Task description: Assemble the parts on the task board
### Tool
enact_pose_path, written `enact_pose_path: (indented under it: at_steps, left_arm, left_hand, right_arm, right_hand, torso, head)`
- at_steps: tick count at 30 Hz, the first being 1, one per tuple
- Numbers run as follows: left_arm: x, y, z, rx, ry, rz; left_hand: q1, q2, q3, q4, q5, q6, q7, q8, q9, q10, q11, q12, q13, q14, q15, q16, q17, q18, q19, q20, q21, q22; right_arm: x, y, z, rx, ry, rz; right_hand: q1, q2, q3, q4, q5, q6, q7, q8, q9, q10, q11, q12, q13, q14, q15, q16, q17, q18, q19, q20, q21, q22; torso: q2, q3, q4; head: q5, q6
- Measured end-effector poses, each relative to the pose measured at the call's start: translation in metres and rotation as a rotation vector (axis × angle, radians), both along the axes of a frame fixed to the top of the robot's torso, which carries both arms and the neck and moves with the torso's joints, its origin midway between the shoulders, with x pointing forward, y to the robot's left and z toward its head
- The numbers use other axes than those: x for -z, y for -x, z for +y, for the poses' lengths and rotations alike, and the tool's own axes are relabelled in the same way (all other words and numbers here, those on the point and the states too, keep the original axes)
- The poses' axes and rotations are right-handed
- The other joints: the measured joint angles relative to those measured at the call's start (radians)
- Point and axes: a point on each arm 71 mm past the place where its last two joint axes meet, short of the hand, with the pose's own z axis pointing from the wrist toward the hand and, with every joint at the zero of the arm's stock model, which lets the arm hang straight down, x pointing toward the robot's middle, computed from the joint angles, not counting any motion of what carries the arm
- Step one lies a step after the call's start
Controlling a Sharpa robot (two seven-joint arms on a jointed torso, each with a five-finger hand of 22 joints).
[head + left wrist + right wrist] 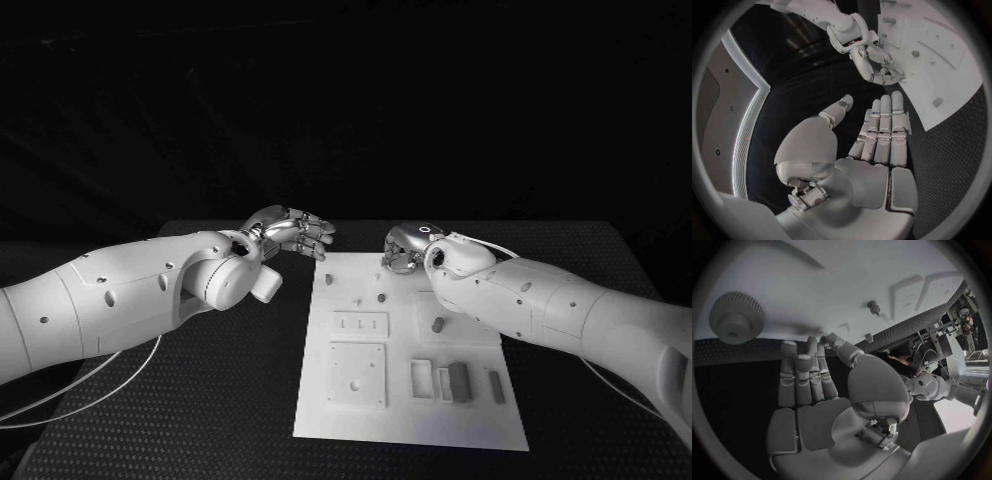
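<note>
The white task board (411, 350) lies in the middle of the table. Small grey parts sit on it: a peg (327, 279), another (379, 297), a short block (437, 324) and longer bars (459, 378) near its right side. My left hand (289, 232) hovers off the board's far left corner, fingers straight and together (879, 135), holding nothing. My right hand (408, 245) is over the board's far edge, and its fingers (801, 375) reach toward the board with nothing between them. A grey toothed gear (736, 317) lies on the board (817, 285) just beyond those fingertips.
Recessed square plates (358, 372) and a slotted frame (421, 378) fill the near half of the board. Black table (188, 400) surrounds it on the left and right. In the left wrist view the right hand (879, 67) curls over the board's edge (942, 65).
</note>
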Motion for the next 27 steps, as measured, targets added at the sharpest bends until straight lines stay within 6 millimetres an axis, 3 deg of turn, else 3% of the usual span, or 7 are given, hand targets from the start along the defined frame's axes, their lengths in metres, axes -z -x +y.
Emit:
enact_pose_path:
  at_steps: [6, 8, 10, 22, 27]
  left_arm:
    - [-0.0003, -0.0001, -0.0009, 0.002, 0.000, 0.000]
    - [-0.0003, -0.0001, -0.0009, 0.002, 0.000, 0.000]
    - [-0.0003, -0.0002, -0.0008, 0.002, 0.000, 0.000]
    - [-0.0004, -0.0002, -0.0005, 0.001, 0.000, -0.001]
    - [-0.0006, -0.0003, -0.0004, 0.001, 0.000, -0.001]
  left_hand:
    - [0.000, 0.000, 0.000, 0.000, 0.000, 0.000, 0.000, 0.000, 0.000, 0.000, 0.000, 0.000, 0.000, 0.000, 0.000, -0.004, 0.001, -0.001, 0.000, 0.000, 0.000, 0.000]
    - [0.000, 0.000, 0.000, 0.000, 0.000, 0.000, 0.000, 0.000, 0.000, 0.000, 0.000, 0.000, 0.000, 0.000, 0.000, -0.004, 0.001, -0.001, 0.000, 0.000, 0.000, 0.001]
    - [0.000, 0.000, 0.000, 0.000, 0.000, 0.000, 0.000, 0.000, 0.000, 0.000, 0.000, 0.000, 0.000, 0.000, 0.000, -0.004, 0.001, -0.001, 0.000, 0.000, 0.000, 0.001]
    - [0.000, 0.000, 0.000, 0.000, 0.000, 0.000, 0.000, 0.000, 0.000, 0.000, 0.000, 0.000, 0.001, 0.000, 0.000, -0.004, 0.002, -0.006, 0.000, 0.000, 0.000, 0.001]
    - [0.000, 0.000, 0.000, 0.000, 0.000, 0.000, 0.000, 0.000, 0.000, 0.000, 0.000, 0.000, 0.001, 0.000, 0.000, -0.004, 0.002, -0.006, 0.000, 0.000, 0.000, 0.001]
  right_arm:
    - [0.0003, 0.0000, 0.0035, -0.003, -0.001, 0.008]
    - [0.0005, 0.0001, 0.0040, -0.003, -0.003, 0.010]
    - [0.0006, 0.0000, 0.0036, -0.002, -0.005, 0.011]
    - [-0.0005, 0.0005, 0.0050, -0.004, -0.034, 0.009]
    - [-0.0011, 0.0009, 0.0058, -0.008, -0.045, 0.007]
  right_hand:
    - [-0.002, -0.002, 0.003, 0.003, -0.003, -0.004, 0.003, -0.008, 0.001, -0.004, 0.004, -0.008, 0.002, -0.002, -0.001, -0.005, 0.000, 0.000, -0.004, 0.004, 0.000, 0.000]
    - [-0.004, -0.004, 0.003, 0.003, -0.003, -0.010, 0.007, -0.011, 0.033, -0.009, 0.009, -0.014, 0.003, -0.006, 0.003, -0.005, 0.000, 0.000, -0.004, 0.004, 0.000, 0.000]
    - [-0.004, -0.004, 0.003, 0.003, -0.003, -0.019, 0.015, -0.020, 0.043, -0.010, 0.010, -0.018, 0.004, -0.008, 0.004, -0.005, 0.000, 0.000, -0.007, 0.007, 0.000, 0.000]
    - [-0.004, -0.004, 0.015, 0.000, -0.003, -0.071, 0.043, -0.063, 0.031, -0.013, 0.012, -0.058, -0.015, -0.011, 0.005, -0.008, 0.000, 0.001, -0.013, 0.005, -0.002, 0.000]
    - [-0.004, -0.004, 0.018, -0.002, -0.003, -0.073, 0.044, -0.069, 0.028, -0.013, 0.012, -0.071, -0.030, -0.008, 0.008, -0.008, 0.000, 0.001, -0.013, 0.005, -0.002, 0.000]
  torso:
    - [0.000, -0.0005, 0.0005]
    - [0.000, -0.0005, 0.0006]
    - [0.000, -0.0001, 0.0006]
    - [0.000, 0.0000, -0.0006]
    - [0.000, 0.0000, -0.0012]
  head:
    - [0.000, -0.001]
    - [0.000, -0.001]
    - [0.001, -0.002]
    - [0.004, -0.003]
    - [0.005, -0.004]
